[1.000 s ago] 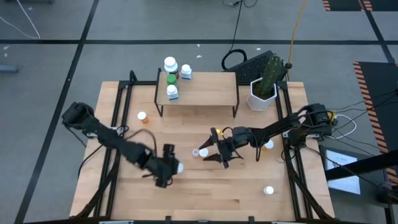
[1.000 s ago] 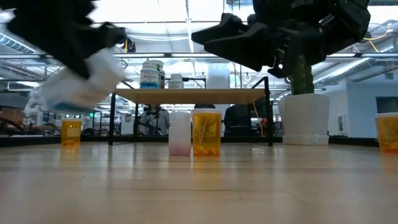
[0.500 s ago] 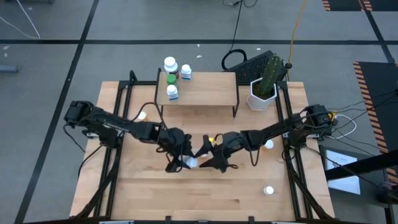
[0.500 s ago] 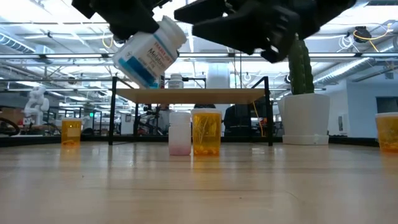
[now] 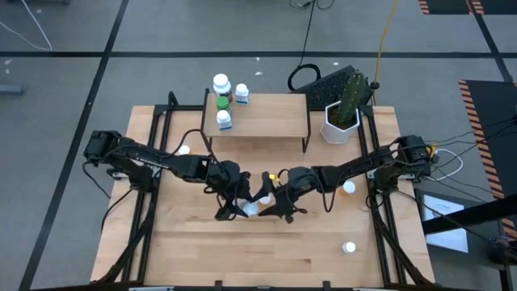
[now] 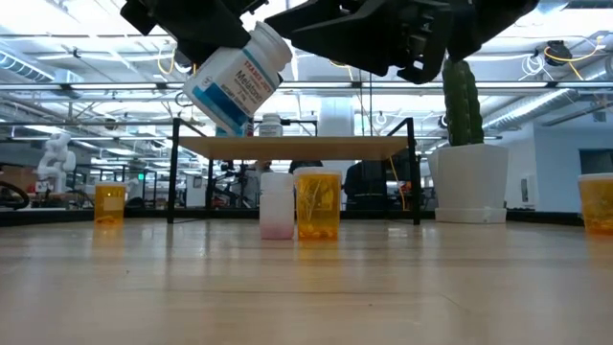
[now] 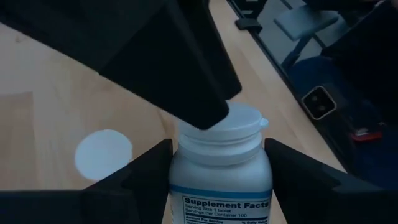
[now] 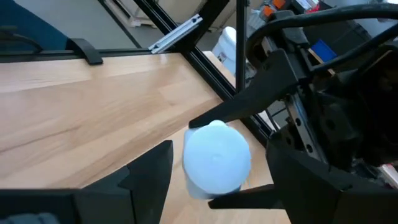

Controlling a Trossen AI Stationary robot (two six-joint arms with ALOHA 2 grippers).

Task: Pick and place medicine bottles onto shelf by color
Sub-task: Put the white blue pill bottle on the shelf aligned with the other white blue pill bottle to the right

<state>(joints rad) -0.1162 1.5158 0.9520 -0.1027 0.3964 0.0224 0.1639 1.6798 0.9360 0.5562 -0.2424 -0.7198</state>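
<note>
Held bottle: white plastic cylinder (image 6: pixel 235 79) with blue-and-white paper label and smooth white cap, tilted, cap toward upper right of the low view, well above the tabletop.
Left gripper: (image 7: pixel 217 168) dark matte fingers clamped on the bottle's two sides; centre of the high view.
Right gripper: (image 8: pixel 217 180) angular black fingers spread apart on both sides of the white cap, not closed on it; just right of the left gripper in the high view.
Shelf: (image 5: pixel 275 121) light-wood board on thin black legs, upper centre of the high view; four bottles (image 5: pixel 224 99) at its left end, white caps and one green.
On the table: translucent orange bottle (image 6: pixel 318 205) and pale white one (image 6: pixel 276 205) touching side by side at centre of the low view; another orange bottle (image 6: pixel 109 204) at left; one more (image 6: pixel 597 203) cut off by the right edge.
Hidden: lower part of the held label cut off in the left wrist view; small print not readable.
Around: white hexagonal pot with green cactus (image 5: pixel 343 113) right of the shelf; black keyboard (image 5: pixel 327 81) behind it.
</note>
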